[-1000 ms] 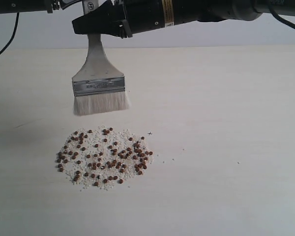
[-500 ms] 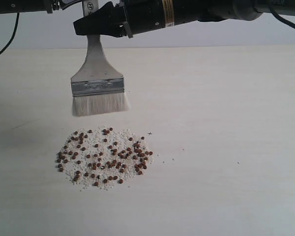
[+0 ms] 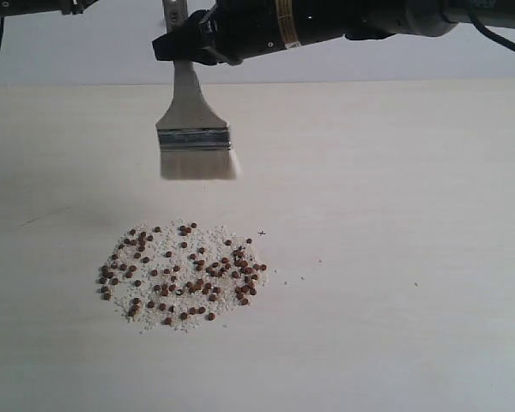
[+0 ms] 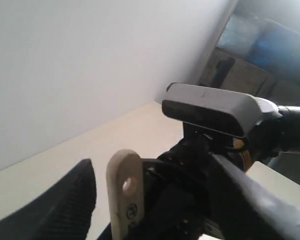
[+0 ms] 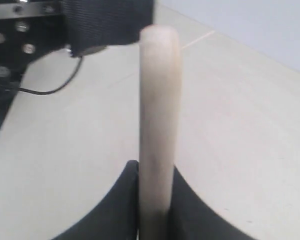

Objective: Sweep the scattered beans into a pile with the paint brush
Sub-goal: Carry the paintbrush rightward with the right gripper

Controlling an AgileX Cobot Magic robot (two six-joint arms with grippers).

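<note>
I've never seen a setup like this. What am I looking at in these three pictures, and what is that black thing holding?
It is a robot with two black arms, each ending in a two-fingered gripper. The wide picture comes from a camera standing apart from the arms. It shows a pale table with a heap of reddish-brown beans mixed with whitish grains. Over the table, clear of the heap, hangs a flat paint brush, bristles down, its handle pinched by the right gripper. The other two pictures come from cameras on the arms' wrists. The right one looks along the handle between its closed fingers. The left one sees the handle's top with its hang hole; the left gripper looks open, holding nothing.
</note>
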